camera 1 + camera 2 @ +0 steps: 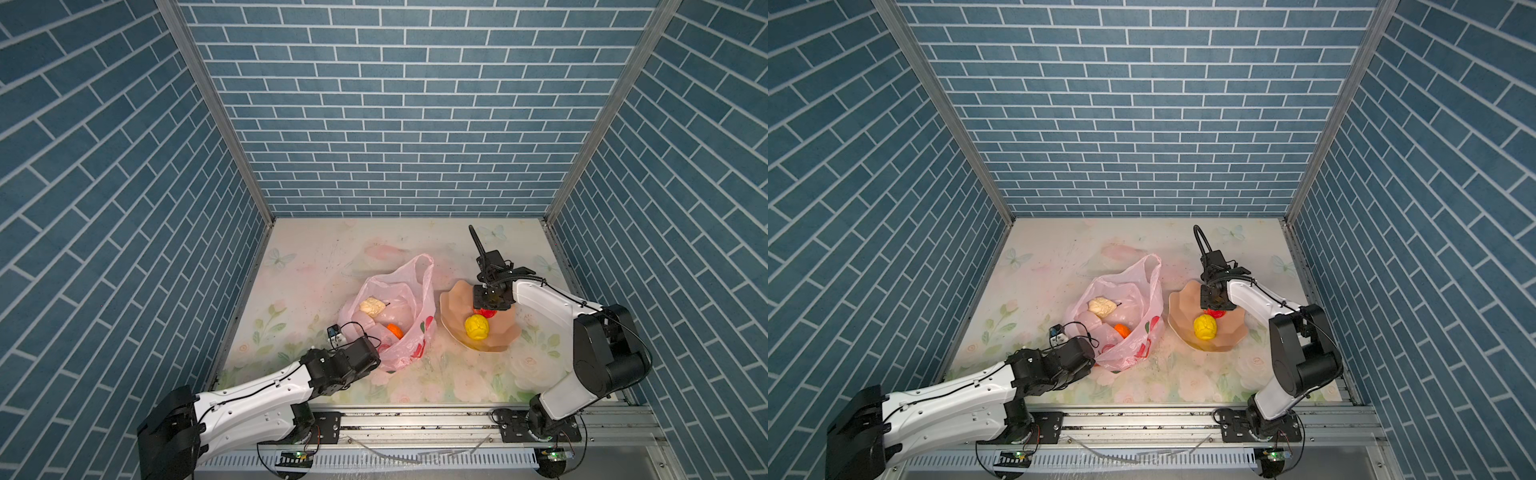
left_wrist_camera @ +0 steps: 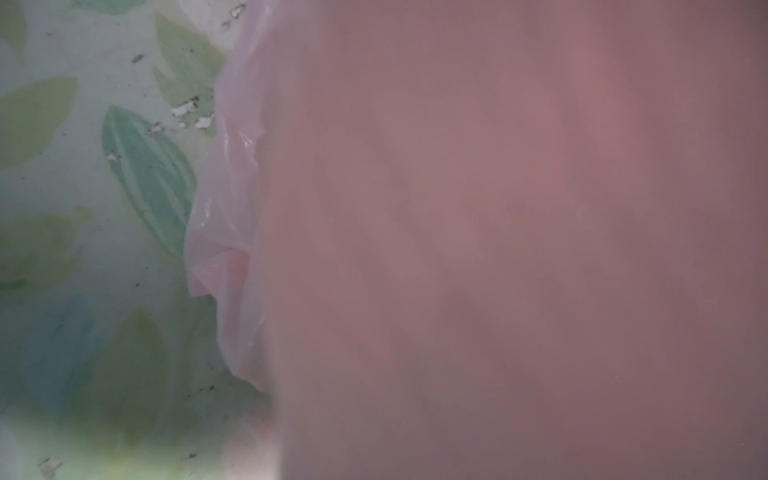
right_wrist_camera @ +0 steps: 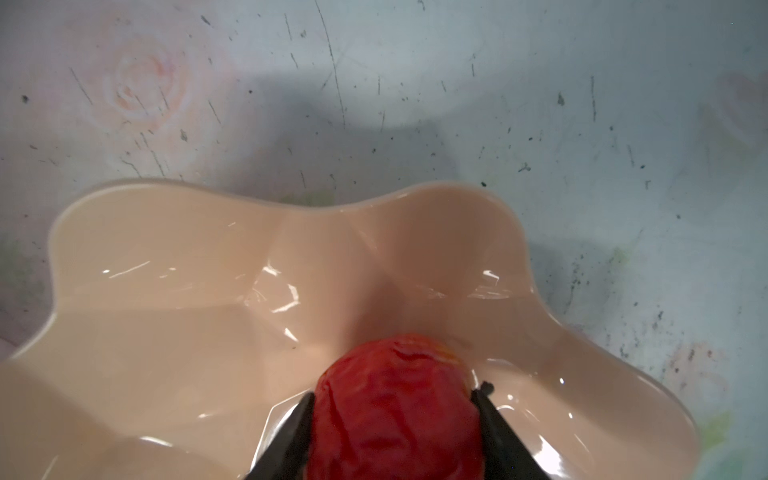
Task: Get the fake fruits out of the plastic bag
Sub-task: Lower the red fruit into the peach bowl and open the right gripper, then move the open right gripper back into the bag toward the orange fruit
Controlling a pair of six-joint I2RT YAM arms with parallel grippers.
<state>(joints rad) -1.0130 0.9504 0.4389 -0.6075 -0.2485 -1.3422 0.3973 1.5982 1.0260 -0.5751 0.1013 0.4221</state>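
The right claw (image 3: 395, 394) is clamped on the red fruit (image 3: 399, 370). In the right wrist view one dark finger (image 3: 299, 424) presses each flank of the ball, and the wrinkled red skin fills the gap between them. The fruit hangs low inside the peach-pink scalloped bowl (image 3: 208, 291), close to its floor. In both top views only a sliver of the red fruit (image 1: 484, 312) (image 1: 1214, 312) shows under the black wrist, at the far side of the bowl (image 1: 453, 303) (image 1: 1183, 303). Just on the near side of the claw, a yellow fruit (image 1: 477, 326) (image 1: 1205, 326) lies on the bowl's floor, apart from the fingers.

The left claw (image 1: 377, 360) (image 1: 1091, 362) is clenched at the near left edge of the plastic bag (image 1: 419, 282) (image 1: 1148, 286). Its fingers are hidden under the wrist, and the left wrist view shows mostly blurred pink film (image 2: 232, 208), so whether it pinches the bag cannot be told.

The bag lies left of the bowl, just beside it, with its mouth gaping upward and one loop handle toward the back wall. Inside it, a cream-white bumpy fruit (image 1: 372, 306) (image 1: 1101, 306) sits at the far left of the opening. An orange ball (image 1: 395, 331) (image 1: 1122, 330) lies nearer the left claw.

Bag and bowl both rest on the floral table (image 1: 332, 257) (image 1: 1059, 257).
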